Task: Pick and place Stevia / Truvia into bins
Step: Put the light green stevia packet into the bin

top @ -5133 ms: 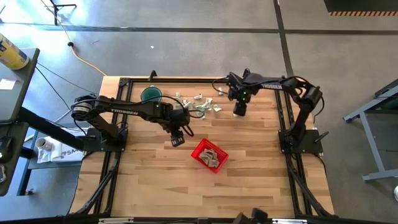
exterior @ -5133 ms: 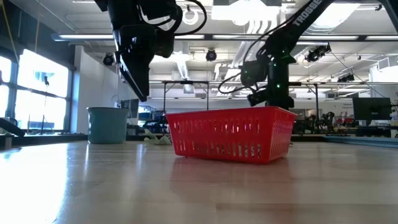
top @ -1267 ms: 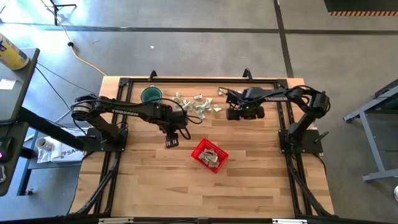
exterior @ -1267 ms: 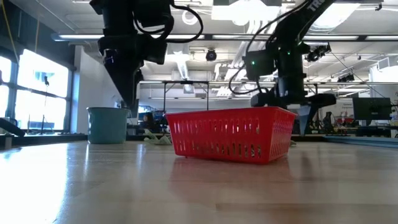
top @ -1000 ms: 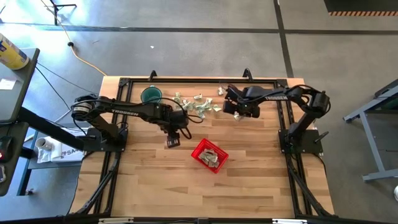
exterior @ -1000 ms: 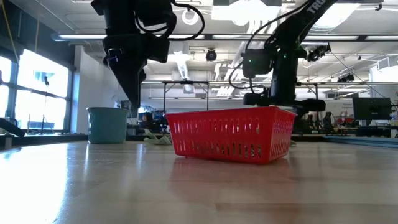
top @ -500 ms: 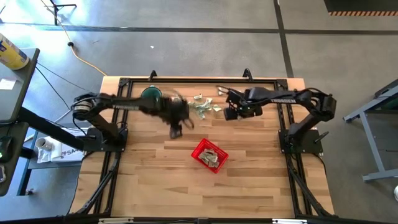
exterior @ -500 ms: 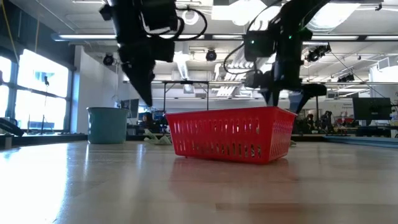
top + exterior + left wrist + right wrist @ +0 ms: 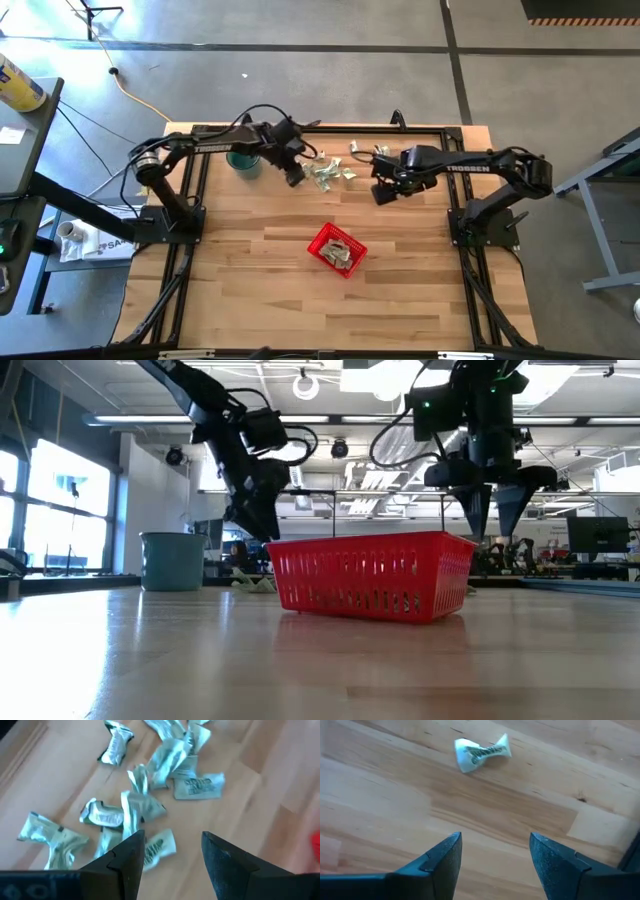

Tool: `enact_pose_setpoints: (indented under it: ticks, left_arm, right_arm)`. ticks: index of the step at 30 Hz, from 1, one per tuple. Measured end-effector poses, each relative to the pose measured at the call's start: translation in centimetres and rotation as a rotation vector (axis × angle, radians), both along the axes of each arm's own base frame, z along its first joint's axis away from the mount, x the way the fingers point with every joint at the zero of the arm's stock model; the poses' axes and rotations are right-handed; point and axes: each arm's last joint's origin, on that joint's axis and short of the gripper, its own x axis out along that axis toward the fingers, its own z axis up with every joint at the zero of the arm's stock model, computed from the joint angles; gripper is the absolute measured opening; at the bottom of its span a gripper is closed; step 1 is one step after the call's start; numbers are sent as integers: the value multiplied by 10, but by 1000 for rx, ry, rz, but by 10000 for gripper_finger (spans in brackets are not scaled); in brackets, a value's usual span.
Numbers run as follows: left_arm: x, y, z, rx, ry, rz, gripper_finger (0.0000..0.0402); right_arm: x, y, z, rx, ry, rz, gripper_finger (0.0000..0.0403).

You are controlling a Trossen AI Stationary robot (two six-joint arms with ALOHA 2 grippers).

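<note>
far left on the surface [image 9: 250, 300] sits the teal cup [image 9: 241, 157], not part of the job, with the left arm reaching right past it. the left claw [image 9: 293, 176] hangs over the near edge of the sachet pile [image 9: 322, 168], jaws parted and nothing between them, and the left wrist view shows why it's there: crumpled green-and-white sachets [image 9: 145, 810] fan out straight ahead of the fingertips [image 9: 131, 851], one lying almost in the gap. that looks like a line-up for a fresh pick, though no contact yet.

moving across, the pile is strewn along the far side of the surface, between the two arms. nearer the camera and well apart from it sits the red basket [image 9: 337, 248], turned at an angle, a few sachets already lying inside, so the job is partly done with plenty left.

over to the right, the right claw [image 9: 383, 193] is out past the pile's right edge, jaws open and empty too. its wrist view shows a single stray sachet [image 9: 481, 752] on bare wood ahead of it, likely its target. in the low view both claws hang above and behind the basket
</note>
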Motion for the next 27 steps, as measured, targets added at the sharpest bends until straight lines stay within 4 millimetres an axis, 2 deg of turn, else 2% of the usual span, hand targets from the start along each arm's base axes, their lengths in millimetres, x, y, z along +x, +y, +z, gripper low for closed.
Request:
enact_pose_setpoints:
  ticks: [3,12,21,24,27]
  left_arm:
    - [10,3,-11,38,31,43,227]
    - [31,18,-33,7,163,157,227]
    - [33,20,-55,-8,289,168,227]
    - [34,21,-58,-13,298,167,215]
    - [35,19,-58,-11,299,162,182]
  right_arm:
    - [1,-1,0,-3,-14,-2,224]
    - [2,-1,0,-4,-18,-2,224]
    - [2,-1,0,-4,-19,-6,224]
    - [2,-1,0,-4,-19,-6,225]
    - [2,-1,0,-5,-20,-6,224]
